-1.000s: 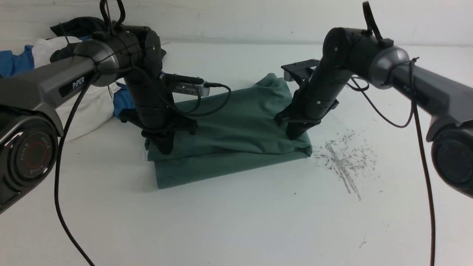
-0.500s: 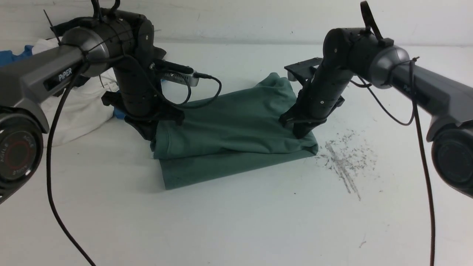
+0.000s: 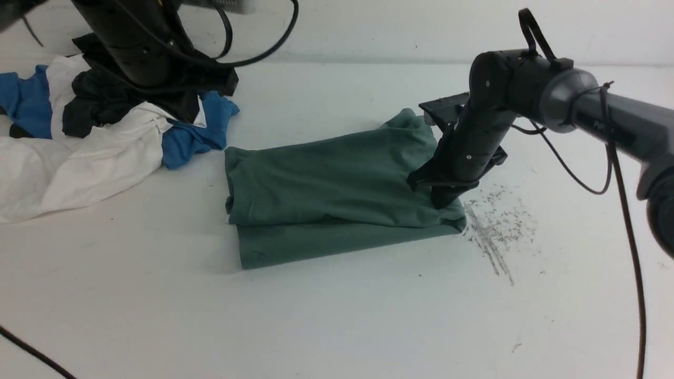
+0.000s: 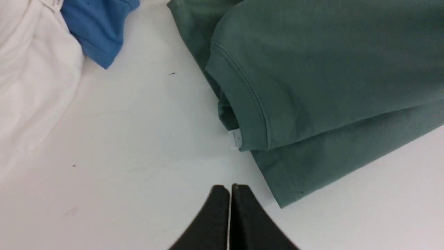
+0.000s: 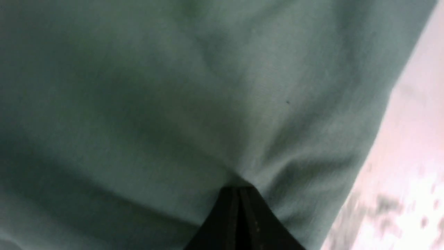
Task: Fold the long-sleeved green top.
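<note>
Our right gripper (image 3: 441, 202) has its jaws pressed together with the tips down on the near right corner of the green top (image 3: 337, 197); in the right wrist view the dark tips (image 5: 238, 194) meet the cloth, which puckers around them, though we cannot tell whether any fabric is caught between them or merely pushed down. That view is blurred, and little beyond green cloth and a pale strip of table (image 5: 412, 166) can be made out.

Our left gripper (image 4: 230, 194) also has its jaws pressed together, holding nothing, hanging over bare table just beside the top's near left corner. In the front view its tips can be seen in front of the clothes heap (the dark bulk of the left arm (image 3: 142, 47) is cut off by the upper edge).

Nearest to us the table (image 3: 316, 326) is bare white. The top lies in the middle of it, folded into a rough rectangle, the upper layer set back a little so a strip of the lower layer shows along the near edge. A small white tag (image 4: 236, 138) peeks out at the fold on the left. Just right of the top are grey scuff marks (image 3: 492, 226). Farther back on the left is a heap of white, blue and dark clothes (image 3: 100, 137), partly hidden by the left arm and cut off at the frame's edge.
</note>
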Tool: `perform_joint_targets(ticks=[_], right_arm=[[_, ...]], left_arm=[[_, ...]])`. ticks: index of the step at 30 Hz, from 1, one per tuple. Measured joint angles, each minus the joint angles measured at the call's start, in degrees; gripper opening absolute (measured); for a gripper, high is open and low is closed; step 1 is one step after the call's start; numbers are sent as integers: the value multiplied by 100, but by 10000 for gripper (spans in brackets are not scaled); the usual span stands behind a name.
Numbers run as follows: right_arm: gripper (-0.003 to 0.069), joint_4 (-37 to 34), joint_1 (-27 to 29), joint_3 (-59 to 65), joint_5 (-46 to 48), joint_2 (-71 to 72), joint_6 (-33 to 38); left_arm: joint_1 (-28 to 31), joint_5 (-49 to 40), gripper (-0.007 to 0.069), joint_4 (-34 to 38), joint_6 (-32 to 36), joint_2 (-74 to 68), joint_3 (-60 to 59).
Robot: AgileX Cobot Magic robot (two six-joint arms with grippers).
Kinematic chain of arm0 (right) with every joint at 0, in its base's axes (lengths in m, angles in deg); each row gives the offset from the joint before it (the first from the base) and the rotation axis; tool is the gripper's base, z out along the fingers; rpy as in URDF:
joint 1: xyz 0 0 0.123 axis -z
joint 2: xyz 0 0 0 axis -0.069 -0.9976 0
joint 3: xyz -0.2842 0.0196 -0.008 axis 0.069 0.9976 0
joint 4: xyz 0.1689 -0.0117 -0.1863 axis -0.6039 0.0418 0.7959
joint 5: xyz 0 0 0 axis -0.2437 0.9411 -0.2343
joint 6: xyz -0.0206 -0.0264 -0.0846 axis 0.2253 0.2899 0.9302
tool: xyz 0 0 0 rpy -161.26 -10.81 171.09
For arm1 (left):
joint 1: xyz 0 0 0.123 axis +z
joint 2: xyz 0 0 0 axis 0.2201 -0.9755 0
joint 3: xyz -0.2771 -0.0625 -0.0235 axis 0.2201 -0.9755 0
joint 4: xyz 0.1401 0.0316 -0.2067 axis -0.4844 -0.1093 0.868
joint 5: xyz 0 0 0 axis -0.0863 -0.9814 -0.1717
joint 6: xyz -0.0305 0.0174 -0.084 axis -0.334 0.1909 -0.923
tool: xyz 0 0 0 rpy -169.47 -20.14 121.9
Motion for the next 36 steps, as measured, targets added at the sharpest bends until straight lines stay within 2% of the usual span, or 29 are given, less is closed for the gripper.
perform_joint_targets(ticks=[12, 21, 29, 36], right_arm=[[-15, 162, 133, 2104, 144, 1258, -289], [-15, 253, 170, 2822, 308, 2498, -574], [-15, 251, 170, 2911, 381, 4889, -695], [-15, 459, 170, 2911, -106, 7367, -715]], left_arm=[[0, -87, -4, 119, 92, 1438, -679], [0, -100, -4, 236, 181, 2388, -1477], [0, -78, -4, 898, 375, 3719, -2831], [0, 121, -4, 974, 433, 5064, -3950]])
